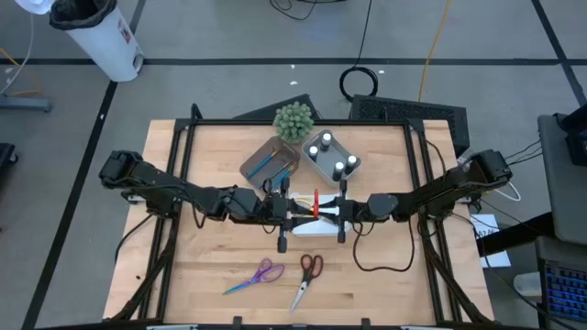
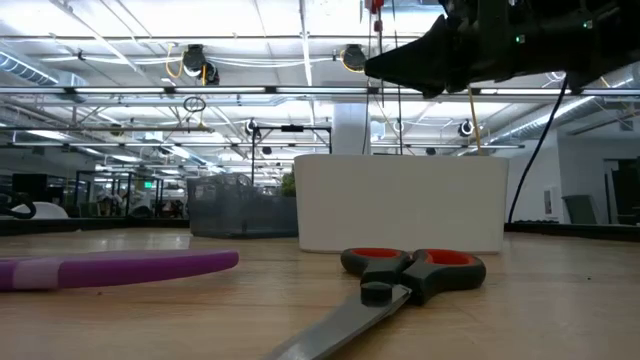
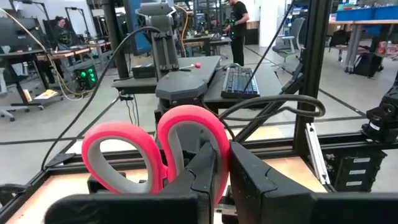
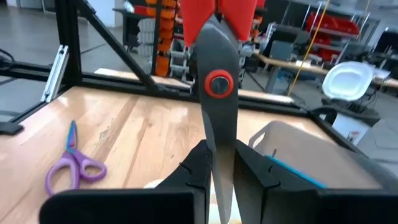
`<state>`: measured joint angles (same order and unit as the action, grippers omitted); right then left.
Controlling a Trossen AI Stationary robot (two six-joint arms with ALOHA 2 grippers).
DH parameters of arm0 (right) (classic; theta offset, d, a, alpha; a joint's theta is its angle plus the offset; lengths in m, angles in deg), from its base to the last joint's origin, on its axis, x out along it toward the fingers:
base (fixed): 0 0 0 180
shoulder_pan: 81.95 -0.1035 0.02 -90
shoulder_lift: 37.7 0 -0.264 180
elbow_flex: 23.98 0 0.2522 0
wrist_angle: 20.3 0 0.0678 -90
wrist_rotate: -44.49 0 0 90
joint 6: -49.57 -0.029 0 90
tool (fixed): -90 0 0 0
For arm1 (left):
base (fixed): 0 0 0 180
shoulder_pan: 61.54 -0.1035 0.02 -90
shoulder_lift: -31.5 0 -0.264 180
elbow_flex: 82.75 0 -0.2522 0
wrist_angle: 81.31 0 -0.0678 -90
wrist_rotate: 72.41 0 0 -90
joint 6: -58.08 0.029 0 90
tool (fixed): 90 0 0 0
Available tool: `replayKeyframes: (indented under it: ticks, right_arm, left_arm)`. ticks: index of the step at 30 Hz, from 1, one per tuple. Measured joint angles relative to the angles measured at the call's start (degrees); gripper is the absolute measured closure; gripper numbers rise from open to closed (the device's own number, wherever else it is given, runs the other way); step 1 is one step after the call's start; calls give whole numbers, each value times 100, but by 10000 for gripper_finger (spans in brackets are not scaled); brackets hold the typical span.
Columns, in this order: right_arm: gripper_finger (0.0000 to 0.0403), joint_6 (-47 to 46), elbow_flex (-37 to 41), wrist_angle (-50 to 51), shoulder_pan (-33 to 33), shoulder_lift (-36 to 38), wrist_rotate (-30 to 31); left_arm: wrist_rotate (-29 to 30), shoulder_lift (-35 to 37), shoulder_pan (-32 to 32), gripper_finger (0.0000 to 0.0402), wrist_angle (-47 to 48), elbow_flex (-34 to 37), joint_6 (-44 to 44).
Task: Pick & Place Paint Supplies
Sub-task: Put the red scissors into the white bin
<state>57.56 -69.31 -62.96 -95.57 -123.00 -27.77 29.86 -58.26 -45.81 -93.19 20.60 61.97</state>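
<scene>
from above, both arms meet over the middle of the table (image 1: 211, 275), right above the white tray (image 1: 316, 226), with a pair of red scissors (image 1: 316, 203) held between them. the overhead picture only gives that pair as a thin red streak; the wrist cameras tell more. the left gripper (image 3: 222, 171) has its fingers pinched on the inner edge of one red handle loop, grey inside. the right gripper (image 4: 222, 163) has its fingers squeezed against the dark steel blades just below the red pivot screw, blades together and pointing down between the fingertips.

the table-level camera sees none of that grip, only a dark arm up high, but it shows a second pair of red-handled scissors (image 2: 400, 285) lying flat on the wood in front of the white tray (image 2: 400, 205), and a purple handle beside it. overhead, those are the red pair (image 1: 306, 278) and the purple scissors (image 1: 255, 277) near the front edge. behind the white tray sit a brown tray (image 1: 271, 162) with blue-handled brushes, a grey tray (image 1: 330, 157) of white-capped bottles, and a green spiky plant (image 1: 293, 120).
</scene>
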Motion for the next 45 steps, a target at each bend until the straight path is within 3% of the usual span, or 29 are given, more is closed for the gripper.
replayKeyframes:
  ticks: [6,16,20,22,33,45]
  right_arm:
    - [375,-294,0,709,-2,416,0]
    - [375,-1166,-4,1961,55,696,13]
    - [375,-1586,-7,2722,94,713,-52]
    - [375,-1671,-4,2962,143,704,-373]
    - [375,-2195,-4,3762,240,639,-1223]
    - [373,-2272,-9,3984,303,643,-1318]
  left_arm:
    - [282,0,0,345,32,0,-109]
    - [1315,565,79,152,1182,-66,86]
    - [1345,999,128,102,1888,-66,-289]
    - [1339,1143,129,86,2237,-68,-497]
    - [1385,1224,122,62,3242,-52,-1155]
    - [1384,1222,118,62,3324,-48,-1162]
